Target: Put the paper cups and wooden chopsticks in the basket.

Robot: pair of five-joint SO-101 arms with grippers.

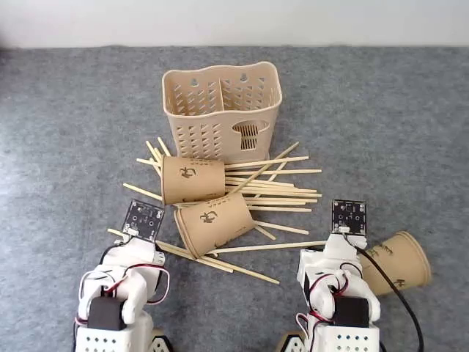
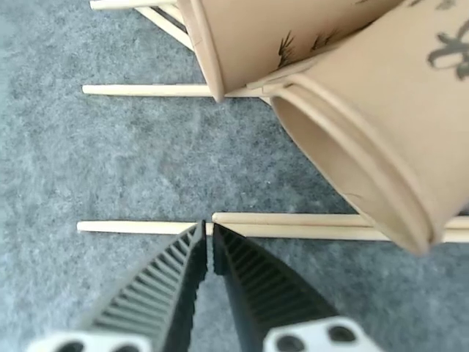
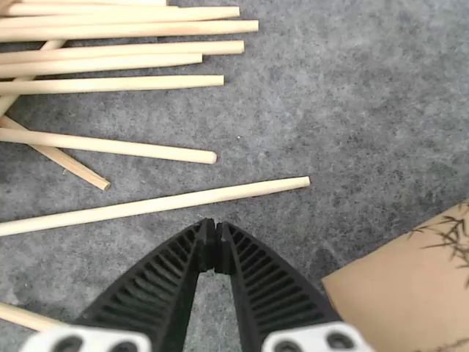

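A beige slotted basket [image 1: 223, 110] stands upright at the back of the grey mat. In front of it lie two paper cups on their sides [image 1: 192, 180] [image 1: 216, 222] over a scatter of wooden chopsticks [image 1: 278, 192]. A third paper cup [image 1: 396, 262] lies on its side at the right, beside the right arm. My left gripper [image 2: 207, 238] is shut and empty, its tips just short of a chopstick [image 2: 293, 224], with a cup's rim [image 2: 352, 183] close by. My right gripper [image 3: 212, 233] is shut and empty too, near a long chopstick [image 3: 161, 204] and the third cup's edge [image 3: 407, 293].
Both arm bases [image 1: 117, 308] [image 1: 341, 308] sit at the near edge of the mat. Bare grey mat [image 1: 66, 147] stretches to the left and right of the basket. A pale wall runs along the far edge.
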